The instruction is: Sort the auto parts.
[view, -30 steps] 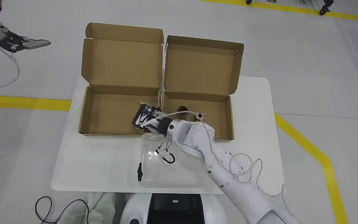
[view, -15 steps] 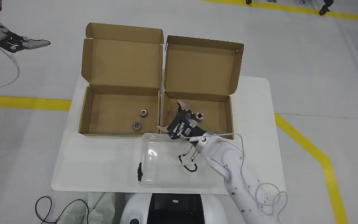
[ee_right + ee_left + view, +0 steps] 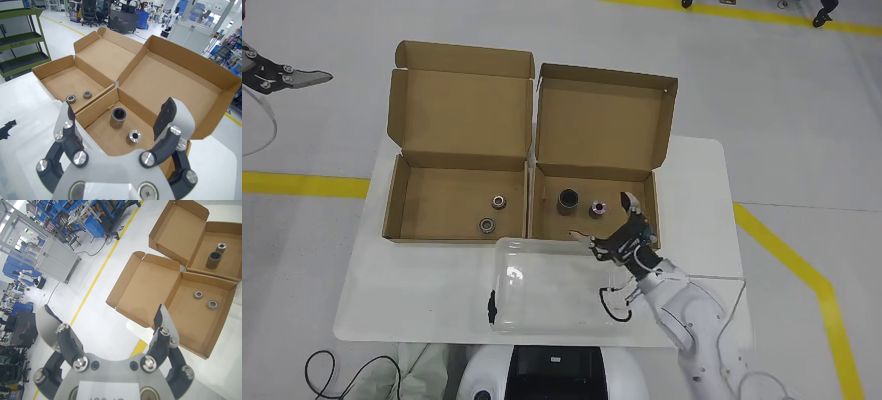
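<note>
Auto parts (image 3: 568, 201) lie mid-floor in both boxes (image 3: 432, 200).

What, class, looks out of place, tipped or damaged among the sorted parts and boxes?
Nothing stands out: both bearings lie flat in the left box, and the dark sleeve and silver bushing stand upright in the right box.

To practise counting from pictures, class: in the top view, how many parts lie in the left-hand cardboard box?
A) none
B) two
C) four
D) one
B: the left-hand box holds a rear bearing and a front bearing, both lying on its floor, and nothing else.
</note>
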Motion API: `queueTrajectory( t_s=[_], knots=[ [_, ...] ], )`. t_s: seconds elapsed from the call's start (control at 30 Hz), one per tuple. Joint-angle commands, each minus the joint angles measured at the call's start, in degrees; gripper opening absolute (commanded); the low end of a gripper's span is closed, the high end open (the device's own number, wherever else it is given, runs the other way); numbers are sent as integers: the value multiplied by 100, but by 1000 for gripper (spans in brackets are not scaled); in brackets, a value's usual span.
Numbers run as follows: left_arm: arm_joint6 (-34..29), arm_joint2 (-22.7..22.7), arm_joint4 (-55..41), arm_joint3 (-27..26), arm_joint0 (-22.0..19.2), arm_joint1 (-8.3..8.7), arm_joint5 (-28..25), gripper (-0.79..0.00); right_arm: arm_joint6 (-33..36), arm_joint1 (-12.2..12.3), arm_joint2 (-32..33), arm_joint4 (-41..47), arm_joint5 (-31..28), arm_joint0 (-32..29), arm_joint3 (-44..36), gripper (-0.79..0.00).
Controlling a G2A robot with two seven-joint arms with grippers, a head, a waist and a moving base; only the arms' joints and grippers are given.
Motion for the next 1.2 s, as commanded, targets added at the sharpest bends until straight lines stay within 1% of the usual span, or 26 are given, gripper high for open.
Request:
queueTrajectory(
  t_s=[0.0, 0.23, 0.5, 0.67, 0.83, 0.93, 1.03, 1.17],
  knots=[
    [0, 0, 0, 0, 0, 0, 0, 0, -110, 36, 209, 63, 1, -187, -82, 0],
    [0, 0, 0, 0, 0, 0, 0, 0, -468, 136, 721, 177, 152, -920, -469, 0],
    [0, 0, 0, 0, 0, 0, 0, 0, -715, 214, 1104, 352, 309, -1723, -928, 0],
    [0, 0, 0, 0, 0, 0, 0, 0, -1025, 249, 1348, 396, 529, -2231, -1248, 0],
    [0, 0, 0, 0, 0, 0, 0, 0, -1387, 274, 1546, 427, 720, -2766, -1546, 0],
    [0, 0, 0, 0, 0, 0, 0, 0, -1488, 283, 1569, 368, 825, -3029, -1747, 0],
    [0, 0, 0, 0, 0, 0, 0, 0, -1646, 288, 1624, 330, 1050, -3352, -1964, 0],
    [0, 0, 0, 0, 0, 0, 0, 0, -1741, 304, 1729, 298, 1138, -3662, -2172, 0]
  ],
)
